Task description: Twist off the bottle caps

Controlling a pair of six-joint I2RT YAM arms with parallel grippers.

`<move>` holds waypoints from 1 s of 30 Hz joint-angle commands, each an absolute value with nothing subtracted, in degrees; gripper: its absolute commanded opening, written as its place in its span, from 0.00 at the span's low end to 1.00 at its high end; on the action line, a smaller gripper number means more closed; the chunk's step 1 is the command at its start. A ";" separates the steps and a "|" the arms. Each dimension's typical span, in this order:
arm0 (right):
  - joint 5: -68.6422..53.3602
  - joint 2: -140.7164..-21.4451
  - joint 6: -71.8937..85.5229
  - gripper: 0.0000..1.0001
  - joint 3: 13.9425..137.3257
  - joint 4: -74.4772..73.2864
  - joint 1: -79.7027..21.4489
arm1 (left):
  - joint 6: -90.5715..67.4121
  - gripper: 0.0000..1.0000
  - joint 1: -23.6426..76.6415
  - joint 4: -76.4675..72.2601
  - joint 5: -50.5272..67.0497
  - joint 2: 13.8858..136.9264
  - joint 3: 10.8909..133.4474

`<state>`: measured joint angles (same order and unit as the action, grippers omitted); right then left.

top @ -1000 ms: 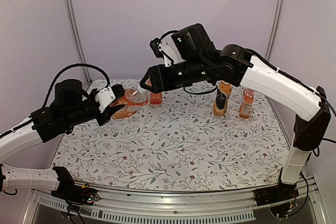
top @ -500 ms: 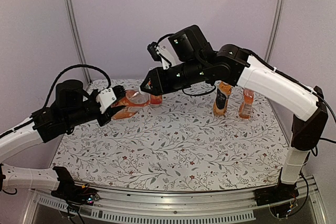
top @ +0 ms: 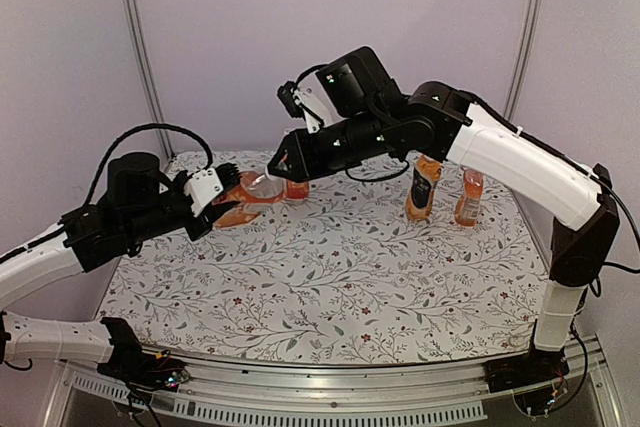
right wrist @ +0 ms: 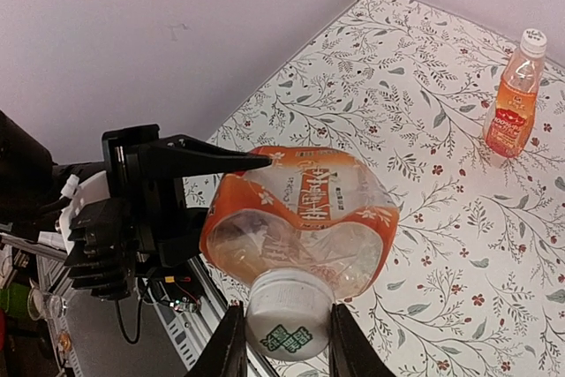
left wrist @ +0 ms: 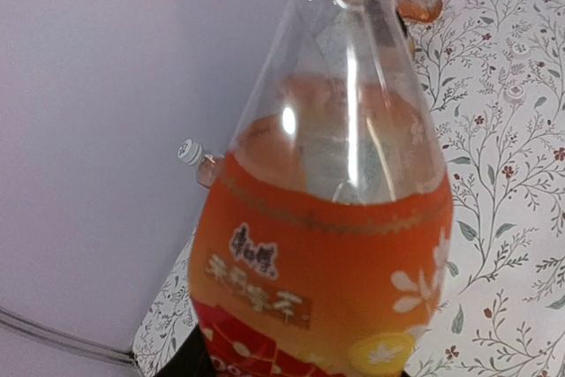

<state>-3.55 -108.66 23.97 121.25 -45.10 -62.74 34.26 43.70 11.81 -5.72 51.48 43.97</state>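
The small round white plastic screw cap of the clear, tilted bottle of orange drink is sitting between the black fingers of the right gripper. They have been closing over the last second and are now pinching its sides, so twisting looks ready to begin. The left gripper is clamping the bottle's body above the far left of the floral tablecloth. One capped spare bottle is standing just behind and two upright bottles well right, none obstructing.
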 commanded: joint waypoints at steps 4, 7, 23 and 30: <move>-12.22 -109.82 12.73 0.00 122.66 -51.48 -63.16 | 30.06 0.14 44.24 14.50 5.37 50.51 45.07; -14.64 -107.90 2.95 0.00 121.18 -54.48 -63.65 | 27.11 0.11 43.78 20.04 19.10 49.92 47.02; -23.66 -99.94 -52.38 0.00 113.54 -66.32 -69.95 | 20.57 0.08 42.10 29.52 46.41 50.94 51.15; -21.26 -101.98 -67.80 0.00 119.49 -70.92 -70.17 | 20.30 0.08 42.10 29.62 46.87 50.98 50.86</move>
